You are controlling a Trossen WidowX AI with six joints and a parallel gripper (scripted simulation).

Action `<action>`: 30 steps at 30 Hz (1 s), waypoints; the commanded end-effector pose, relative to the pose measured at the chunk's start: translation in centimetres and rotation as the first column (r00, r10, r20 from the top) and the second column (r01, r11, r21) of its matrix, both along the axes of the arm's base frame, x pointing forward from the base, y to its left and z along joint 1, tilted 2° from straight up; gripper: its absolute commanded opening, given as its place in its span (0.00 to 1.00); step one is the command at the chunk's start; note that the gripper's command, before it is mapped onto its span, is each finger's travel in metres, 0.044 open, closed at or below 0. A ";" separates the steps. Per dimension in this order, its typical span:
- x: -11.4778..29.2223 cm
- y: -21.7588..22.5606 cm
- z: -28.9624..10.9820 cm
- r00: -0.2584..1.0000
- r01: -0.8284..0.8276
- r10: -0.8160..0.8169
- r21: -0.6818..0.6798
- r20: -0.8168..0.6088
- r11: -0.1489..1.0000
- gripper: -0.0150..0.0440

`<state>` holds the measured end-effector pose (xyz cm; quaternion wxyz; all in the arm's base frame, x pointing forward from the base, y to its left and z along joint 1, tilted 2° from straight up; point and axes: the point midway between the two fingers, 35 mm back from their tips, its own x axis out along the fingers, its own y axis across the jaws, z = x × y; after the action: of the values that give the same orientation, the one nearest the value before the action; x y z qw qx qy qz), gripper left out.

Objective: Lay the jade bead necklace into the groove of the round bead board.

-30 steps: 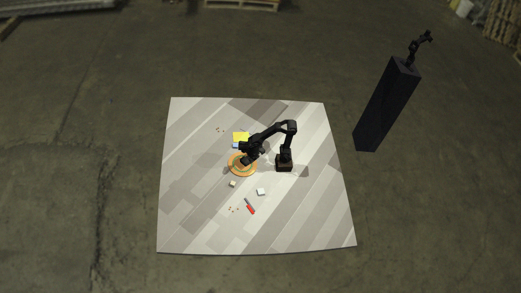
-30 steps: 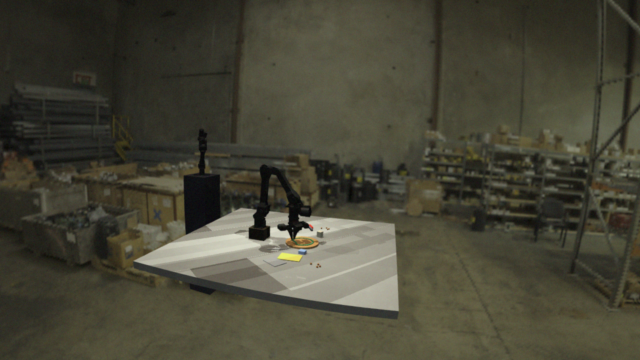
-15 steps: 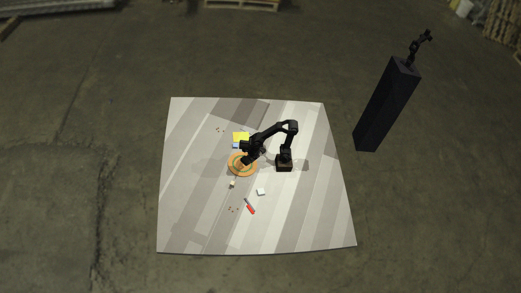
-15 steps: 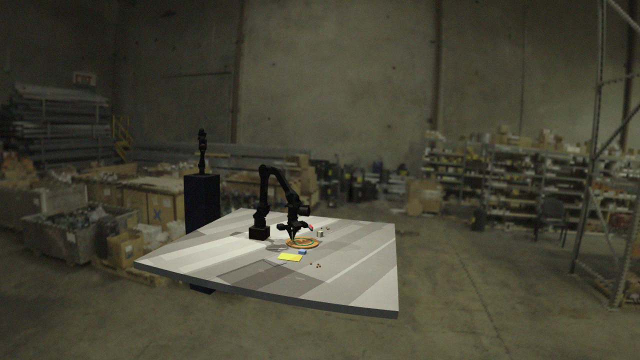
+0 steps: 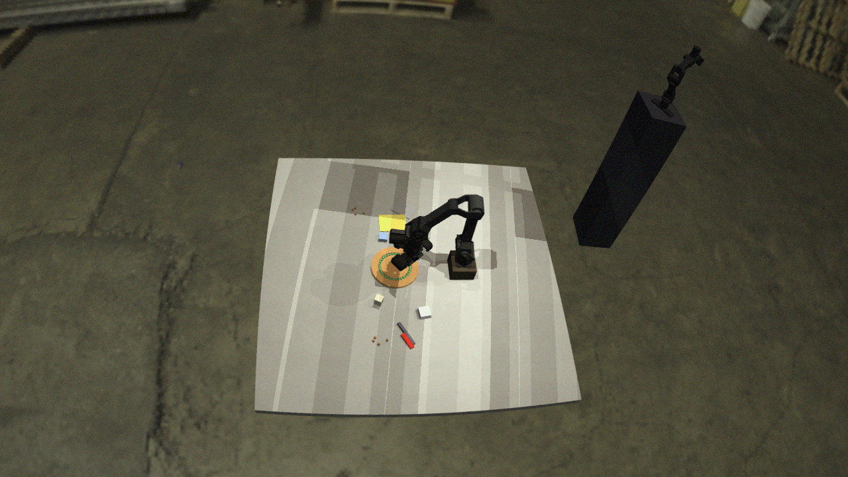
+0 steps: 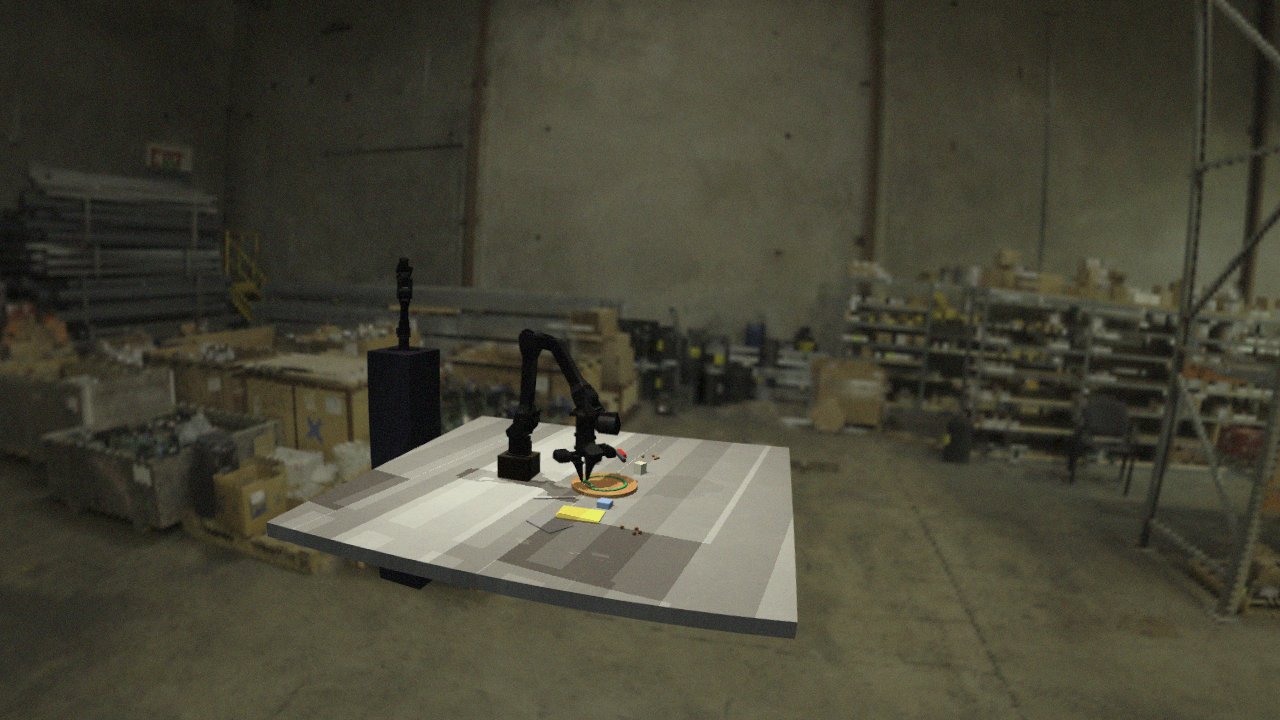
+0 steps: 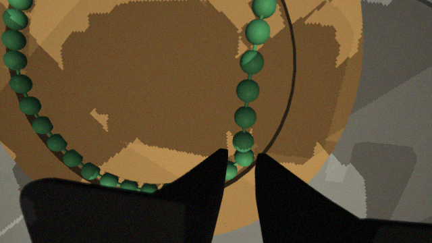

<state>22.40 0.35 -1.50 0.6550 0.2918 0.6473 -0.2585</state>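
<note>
Necklace (image 7: 248,90) of smooth round green beads curves across my round tan board (image 7: 162,84); my gripper (image 7: 241,159) at six o'clock has its jaws slightly apart around one bead, not clamping it.

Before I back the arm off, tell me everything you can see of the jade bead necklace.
The jade bead necklace is a string of green round beads on thin green cord, lying on the round bead board. Its left arc follows the dark groove; the right stretch runs straight, inside it. The gripper, slightly open, straddles one bead.
</note>
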 end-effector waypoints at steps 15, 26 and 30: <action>-0.1 0.0 0.5 1.000 -0.003 0.003 0.001 -0.007 1.000 1.00; -0.1 0.0 0.5 1.000 -0.003 0.003 0.001 -0.007 1.000 1.00; -0.1 0.0 0.5 1.000 -0.003 0.003 0.001 -0.007 1.000 1.00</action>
<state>22.24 0.34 -1.03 0.6530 0.2911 0.6493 -0.2593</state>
